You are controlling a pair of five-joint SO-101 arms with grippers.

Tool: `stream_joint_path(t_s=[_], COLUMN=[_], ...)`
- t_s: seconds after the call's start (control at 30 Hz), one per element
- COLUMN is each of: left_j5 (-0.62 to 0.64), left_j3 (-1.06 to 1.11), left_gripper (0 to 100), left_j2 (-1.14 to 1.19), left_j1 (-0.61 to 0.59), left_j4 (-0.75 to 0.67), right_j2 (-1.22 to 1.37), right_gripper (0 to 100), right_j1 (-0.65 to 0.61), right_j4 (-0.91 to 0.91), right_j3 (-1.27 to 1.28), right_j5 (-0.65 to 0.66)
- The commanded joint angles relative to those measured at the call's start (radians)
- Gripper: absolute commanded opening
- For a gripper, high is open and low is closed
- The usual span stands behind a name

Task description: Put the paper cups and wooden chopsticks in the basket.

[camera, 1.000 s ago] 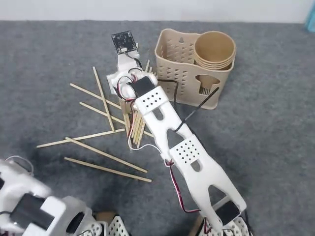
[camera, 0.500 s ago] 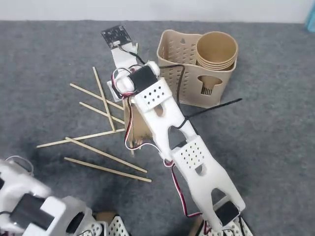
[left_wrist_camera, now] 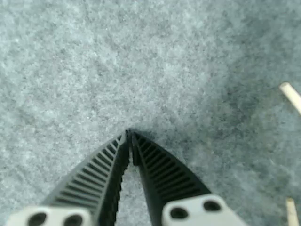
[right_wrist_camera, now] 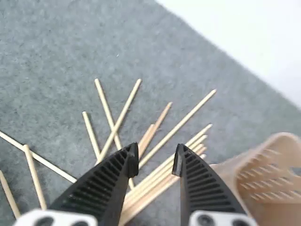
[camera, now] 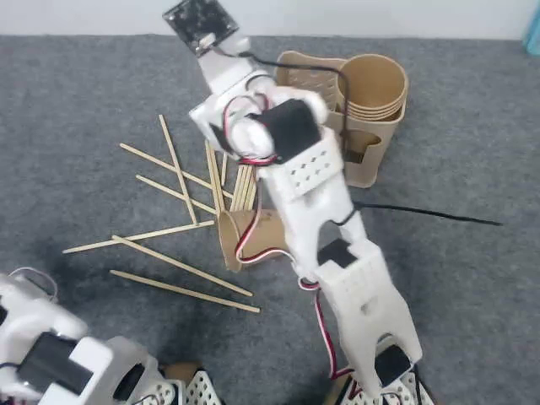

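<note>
Wooden chopsticks (camera: 177, 169) lie scattered on grey carpet (camera: 84, 93), with a white wall (camera: 380, 17) behind. Several are bunched just below the right gripper (right_wrist_camera: 155, 157), which is parted and empty, beside the basket (camera: 371, 164) of stacked paper cups (camera: 371, 80). The left gripper (left_wrist_camera: 130, 136) is pinched closed over carpet.

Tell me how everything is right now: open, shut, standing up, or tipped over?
Basket, upright.
Stacked paper cups, upright in the basket.
Loose paper cup, on its side on the carpet.
Chopsticks, scattered flat on the carpet.
Right gripper, fingers open, empty.
Left gripper, fingers shut, empty.
</note>
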Motion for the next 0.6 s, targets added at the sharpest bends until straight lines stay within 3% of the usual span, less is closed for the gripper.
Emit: stream_joint_path(t_s=[0.0, 0.3, 0.57], left_j5=[0.011, 0.011, 0.011], left_j3=[-0.038, -0.038, -0.038], left_gripper=[1, 1, 1], left_j2=[0.002, 0.002, 0.002], left_j1=[-0.006, -0.005, -0.006], left_j4=[0.008, 0.006, 0.006], right_j2=[-0.206, -0.622, -0.825], right_gripper=[13.9, 13.9, 14.2], right_j1=[0.015, -0.025, -0.153], right_j4=[0.048, -0.019, -0.188], right_j3=[0.213, 1.175, 1.784], right_j5=[0.043, 0.152, 0.221])
